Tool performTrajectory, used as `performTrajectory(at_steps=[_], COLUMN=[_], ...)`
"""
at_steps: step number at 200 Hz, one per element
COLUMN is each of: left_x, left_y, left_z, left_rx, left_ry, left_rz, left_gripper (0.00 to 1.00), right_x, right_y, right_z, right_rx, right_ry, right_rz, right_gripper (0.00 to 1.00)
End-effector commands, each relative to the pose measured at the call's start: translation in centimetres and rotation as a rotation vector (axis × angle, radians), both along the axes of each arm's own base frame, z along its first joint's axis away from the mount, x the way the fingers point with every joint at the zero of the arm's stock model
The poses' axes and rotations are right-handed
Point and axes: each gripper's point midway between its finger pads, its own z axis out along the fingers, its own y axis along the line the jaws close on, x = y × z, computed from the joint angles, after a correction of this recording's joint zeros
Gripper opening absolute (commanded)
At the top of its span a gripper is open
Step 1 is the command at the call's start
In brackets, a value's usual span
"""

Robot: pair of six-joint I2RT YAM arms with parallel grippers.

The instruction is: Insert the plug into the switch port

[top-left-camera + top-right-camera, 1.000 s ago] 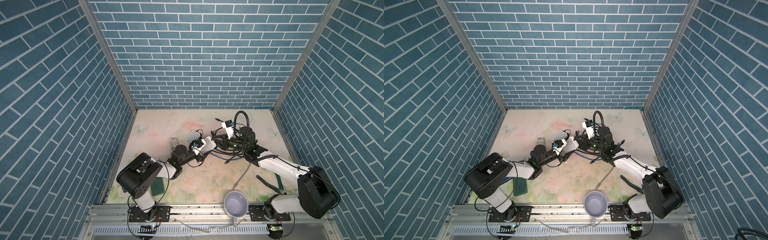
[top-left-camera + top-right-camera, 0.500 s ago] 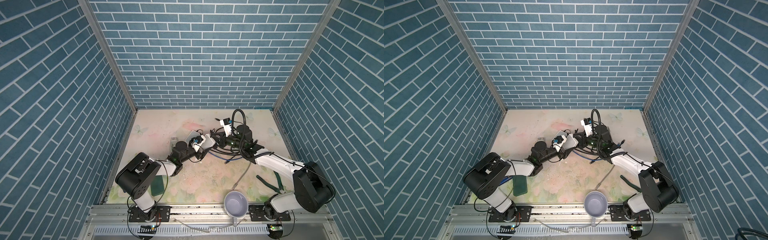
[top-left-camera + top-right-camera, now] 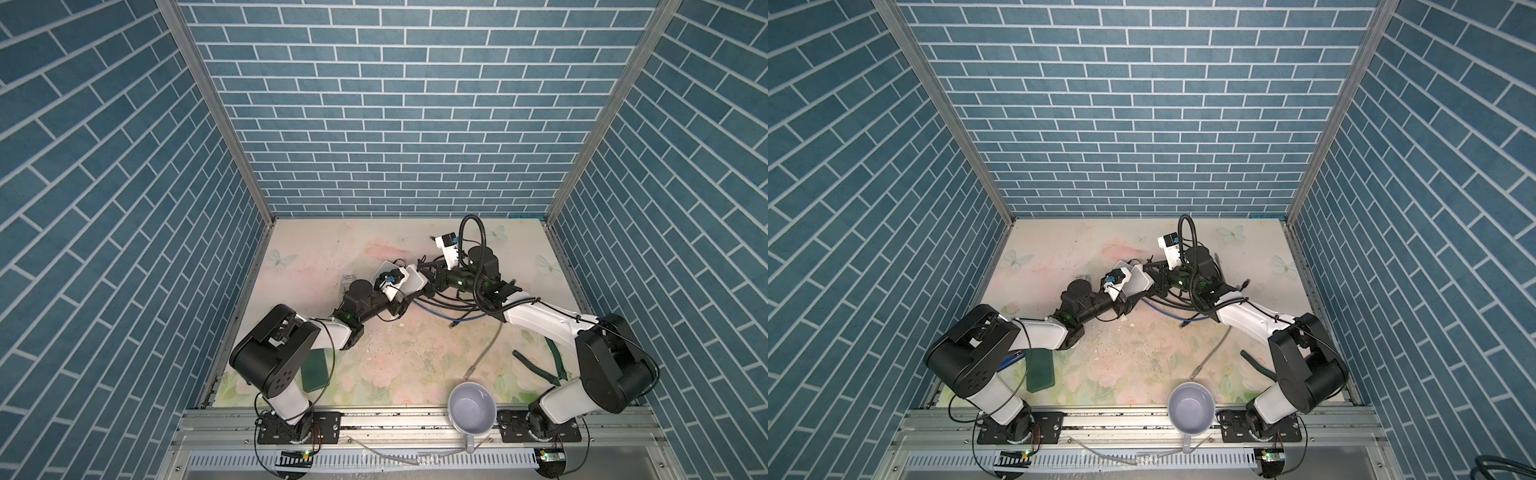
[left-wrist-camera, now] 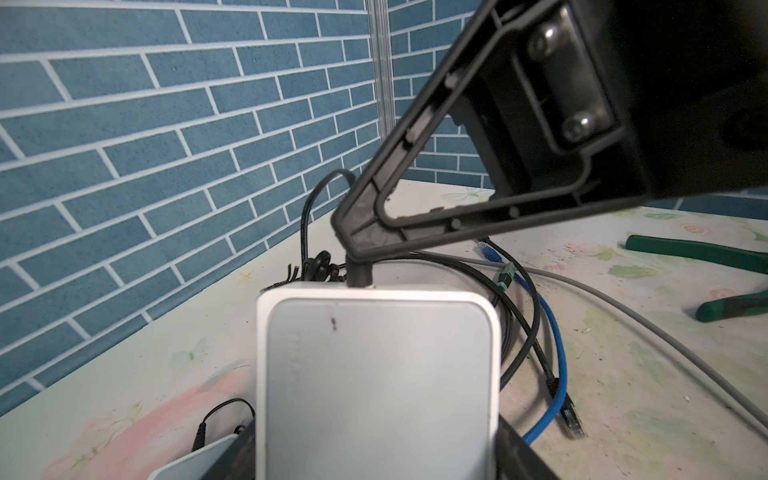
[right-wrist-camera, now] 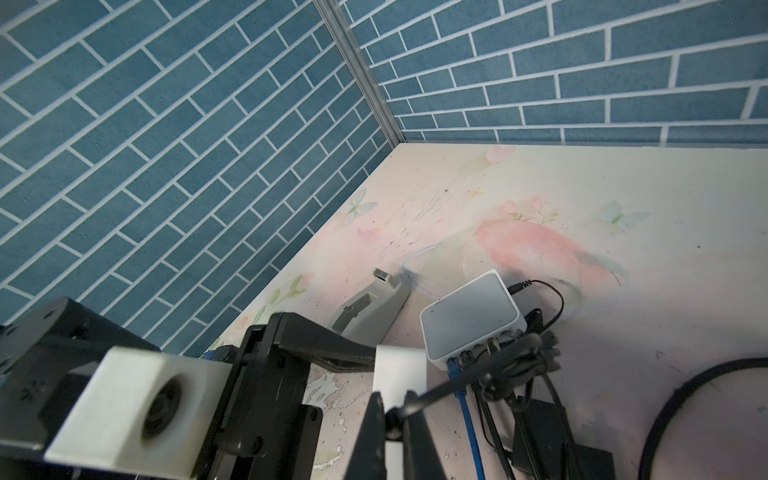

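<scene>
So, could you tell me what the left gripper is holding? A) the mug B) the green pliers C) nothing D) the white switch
D: in the left wrist view the white switch sits clamped between the jaws of the left gripper.

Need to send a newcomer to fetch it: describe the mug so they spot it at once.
Find the metal rail along the front edge of the table. Right of its middle stands the mug, mouth up, handle pointing out over the rail. It alone is round and pale lilac; the grey cable and green pliers nearby are long and thin.
</scene>
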Motion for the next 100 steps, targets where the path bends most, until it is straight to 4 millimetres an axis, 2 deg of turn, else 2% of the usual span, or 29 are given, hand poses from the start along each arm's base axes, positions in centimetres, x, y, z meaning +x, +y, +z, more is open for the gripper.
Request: performTrajectory(at_steps=[1, 26, 48, 70, 100], left_x=[-3.2, -3.0, -3.0, -4.2, -5.1], left_y=[-1.6, -1.1, -0.7, -0.8, 0.2], left_z=[13.4, 9.9, 5.8, 1.3, -4.1], left_rx=[-0.245, -0.217, -0.142, -0.016, 0.148], left_ry=[-0.410, -0.263, -0.088, 0.051, 0.280], left_rz=[-0.140, -0.109, -0.075, -0.054, 0.023], left_gripper=[0.36, 0.35, 0.36, 0.36, 0.37], right_x=[-5.4, -4.1, -2.9, -2.3, -1.8], right_y=[1.2, 1.1, 0.8, 0.4, -0.9], right_z=[-7.9, -6.7, -5.1, -3.2, -2.3], right_rx=[-0.156, -0.162, -0.156, -0.160, -0.219], right_ry=[0.284, 0.242, 0.189, 0.142, 0.104], right_rz=[0.135, 0.082, 0.043, 0.031, -0.001], right_gripper=[0.00, 0.00, 0.09, 0.17, 0.25])
